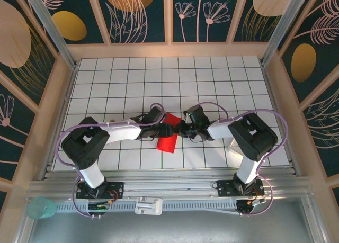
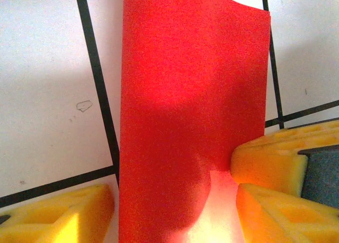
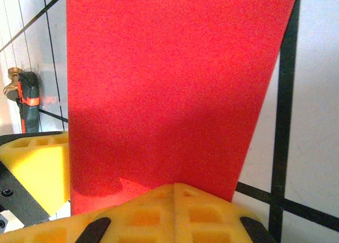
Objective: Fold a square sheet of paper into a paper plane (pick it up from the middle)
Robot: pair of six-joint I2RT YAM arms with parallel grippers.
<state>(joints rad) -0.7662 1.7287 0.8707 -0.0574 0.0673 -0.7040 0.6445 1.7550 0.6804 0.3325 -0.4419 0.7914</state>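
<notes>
On the roomy grid table [image 1: 212,84] we see the right gripper [image 3: 175,192] pinch an edge of the square sheet of paper [image 1: 166,142], left gripper [image 2: 175,211] wide.

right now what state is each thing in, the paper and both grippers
red paper sheet: bent, not lying flat, not yet a plane
left gripper: open, a finger on either side of the sheet
right gripper: shut on the sheet's edge
</notes>
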